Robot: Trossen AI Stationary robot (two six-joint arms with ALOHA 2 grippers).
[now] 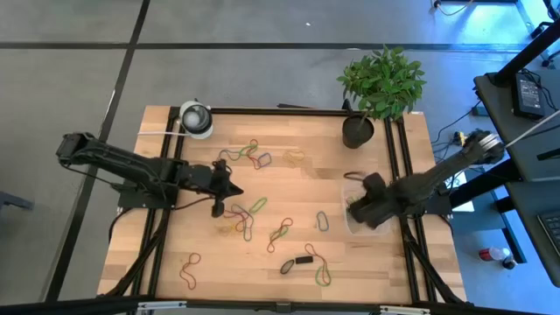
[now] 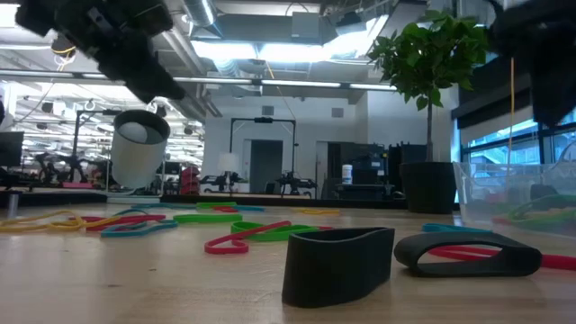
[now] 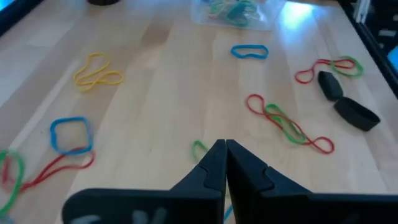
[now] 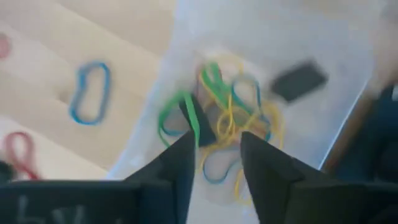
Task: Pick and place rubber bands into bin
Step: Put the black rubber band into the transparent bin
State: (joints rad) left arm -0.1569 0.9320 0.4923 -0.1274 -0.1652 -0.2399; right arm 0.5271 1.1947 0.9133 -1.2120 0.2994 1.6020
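Rubber bands (image 1: 255,157), thin red, green, yellow and blue loops, lay scattered across the wooden table (image 1: 289,192). Inside the clear plastic bin (image 4: 323,124) at the table's right edge lay more. Above it hung the right gripper (image 4: 214,146), fingers parted. The left gripper (image 3: 225,155) hovered mid-table, fingers closed, gripping nothing visible.

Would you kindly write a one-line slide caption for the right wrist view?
Right gripper, fingers open, poised over the clear bin holding a tangle of rubber bands.
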